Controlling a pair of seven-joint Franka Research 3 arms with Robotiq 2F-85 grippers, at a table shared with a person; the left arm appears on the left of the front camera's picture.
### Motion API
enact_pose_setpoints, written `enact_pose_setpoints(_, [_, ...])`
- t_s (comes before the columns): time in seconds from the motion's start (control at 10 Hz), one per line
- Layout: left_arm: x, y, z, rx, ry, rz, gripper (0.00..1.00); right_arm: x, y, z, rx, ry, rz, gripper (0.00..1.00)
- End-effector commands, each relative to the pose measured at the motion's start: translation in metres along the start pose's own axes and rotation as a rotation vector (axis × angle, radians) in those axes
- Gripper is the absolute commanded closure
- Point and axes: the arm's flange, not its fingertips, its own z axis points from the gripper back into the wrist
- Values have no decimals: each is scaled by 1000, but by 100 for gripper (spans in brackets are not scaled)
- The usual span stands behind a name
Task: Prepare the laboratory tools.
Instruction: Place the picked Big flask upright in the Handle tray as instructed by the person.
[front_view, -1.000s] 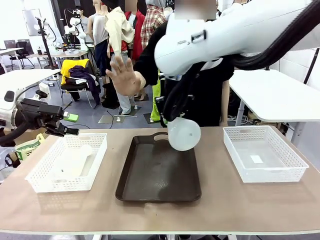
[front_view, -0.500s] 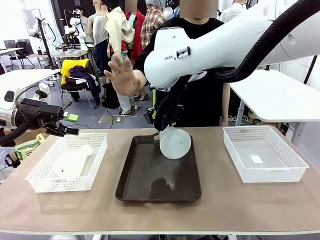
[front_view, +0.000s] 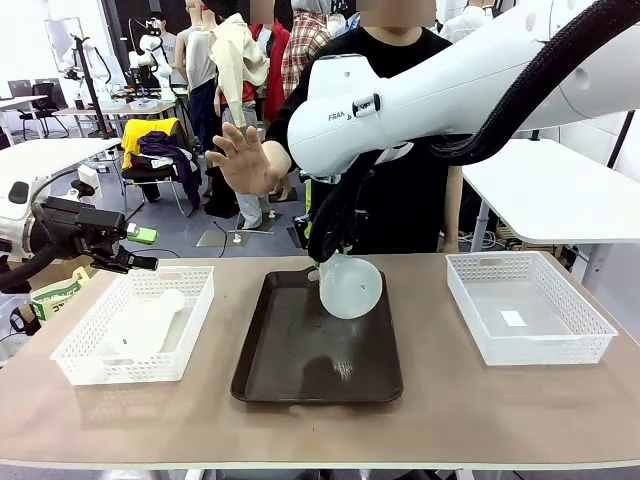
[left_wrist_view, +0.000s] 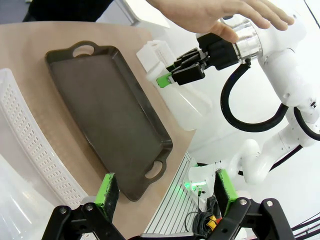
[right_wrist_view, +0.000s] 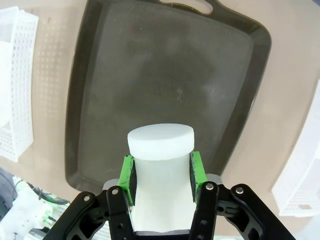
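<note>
Holds one flask (front_view: 350, 287) by its thin neck with the right gripper (front_view: 322, 262), squeezed shut on it from both sides. Good spot to grab, most likely: thin enough to fit between the green pads (right_wrist_view: 127, 176), with the fat part too wide to hold. Hangs tilted above the dark tray (front_view: 262, 345), clear of it, wide flat bottom turned toward the robot's side. Looks headed down onto that tray. Would need tipping upright first so as to stand on the flat bottom.

Has the left gripper (front_view: 135, 250) wide open with nothing in it, out at 9 o'clock from the tray, just past the left basket (front_view: 70, 355). Lying on its side in that basket: the other flask (front_view: 148, 322), probably next to pick. Another basket (front_view: 590, 340) at 3 o'clock. At 12 o'clock, a person's open hand (front_view: 245, 155) held up; cannot tell why.
</note>
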Motion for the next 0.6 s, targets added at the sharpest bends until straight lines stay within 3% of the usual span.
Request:
enact_pose_setpoints(0.0, [1, -1, 2, -11, -6, -6, 0, 1, 0, 1, 5, -6, 4, 100])
enact_pose_setpoints(0.5, [1, -1, 2, -11, -6, -6, 0, 1, 0, 1, 5, -6, 4, 100])
